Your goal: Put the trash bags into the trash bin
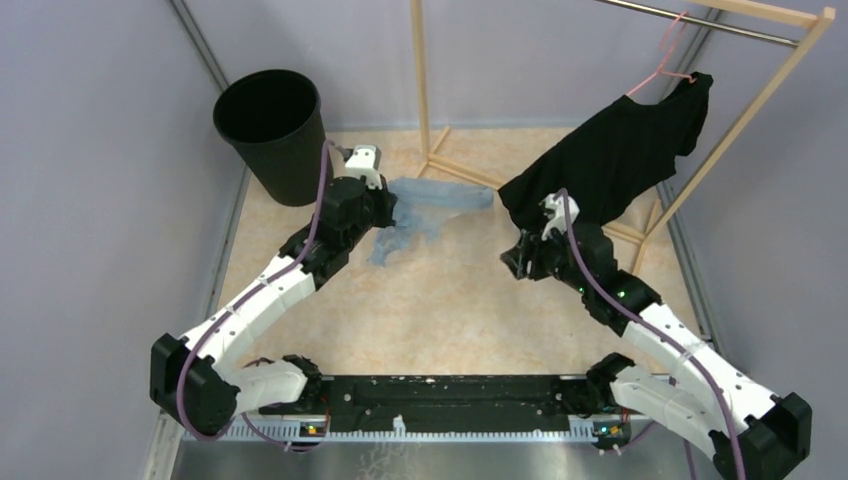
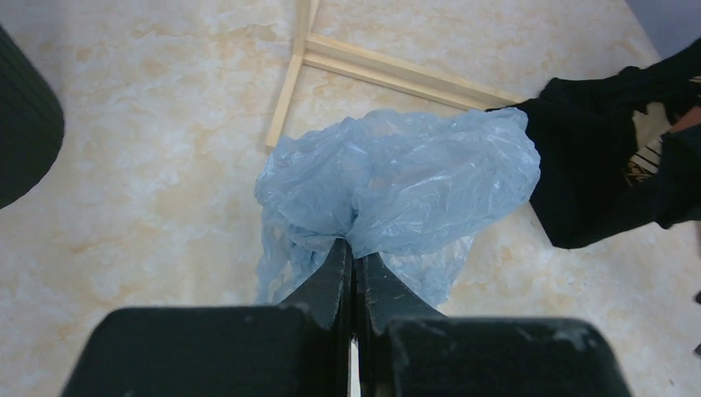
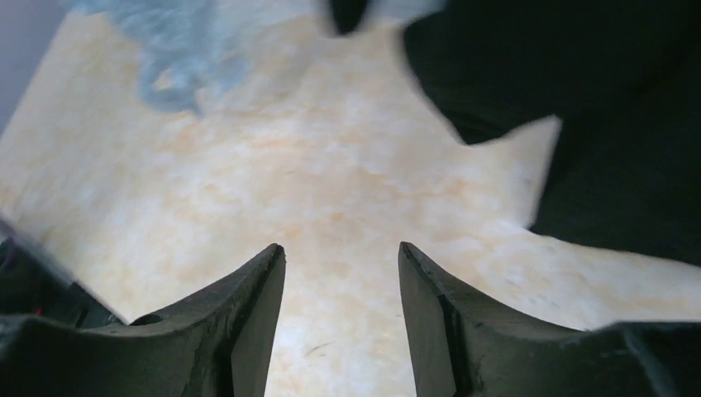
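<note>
The pale blue trash bag hangs crumpled above the marbled floor in the middle of the top view, held up at its left end. My left gripper is shut on a bunched fold of it. In the left wrist view the film billows out from the closed fingertips of the gripper. The black trash bin stands upright just left of that gripper, and its wall shows at the left wrist view's edge. My right gripper is open over bare floor, holding nothing, with the bag far ahead of it.
A black T-shirt hangs from a pink hanger on the wooden clothes rack, draping down beside my right wrist. The rack's floor bars lie just behind the bag. Purple walls enclose the floor.
</note>
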You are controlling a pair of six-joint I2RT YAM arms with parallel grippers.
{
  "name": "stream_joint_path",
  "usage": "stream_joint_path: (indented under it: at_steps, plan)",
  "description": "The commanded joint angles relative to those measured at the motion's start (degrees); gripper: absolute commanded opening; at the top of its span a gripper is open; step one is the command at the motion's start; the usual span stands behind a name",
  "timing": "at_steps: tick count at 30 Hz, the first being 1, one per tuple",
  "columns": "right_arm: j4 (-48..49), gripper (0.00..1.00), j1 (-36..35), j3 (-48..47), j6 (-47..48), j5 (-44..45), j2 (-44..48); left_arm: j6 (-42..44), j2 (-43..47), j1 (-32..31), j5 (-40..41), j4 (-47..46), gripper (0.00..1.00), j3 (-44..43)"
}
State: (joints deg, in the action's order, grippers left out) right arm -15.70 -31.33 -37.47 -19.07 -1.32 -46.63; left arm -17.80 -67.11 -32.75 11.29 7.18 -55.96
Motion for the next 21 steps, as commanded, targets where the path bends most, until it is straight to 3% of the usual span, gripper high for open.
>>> stream_joint_path:
  at_steps: [1, 7, 11, 14, 18, 21]
  plan:
    - [10.30, 0.57, -7.48, 1.03, -0.39, -7.98, -2.51, 2.33, 2.07, -0.31, -5.62, -4.55, 0.00, -0.73]
    - [21.30, 0.69, -18.72, -0.71, -2.53, -3.69, -14.21, 0.94, 1.23, -0.86, -7.56, -4.70, 0.00, -0.90]
    - [42.10, 0.77, -20.21, 5.29, -13.31, -3.07, -22.23, 0.25, 2.94, -0.89, -10.89, -7.60, 0.00, 0.86]
    - [59.81, 0.80, -24.87, 10.28, -16.50, 5.34, -28.05, -1.00, 6.36, -0.93, -13.42, -12.22, 0.00, 3.89]
    - [70.60, 0.83, -29.41, 10.23, -13.94, 15.24, -35.27, -3.72, 11.82, -0.94, -12.58, -18.29, 0.00, 8.62]
    - [78.14, 0.87, -29.49, 9.63, -13.20, 16.76, -41.18, -5.79, 14.77, -0.95, -12.80, -21.57, 0.00, 10.70]
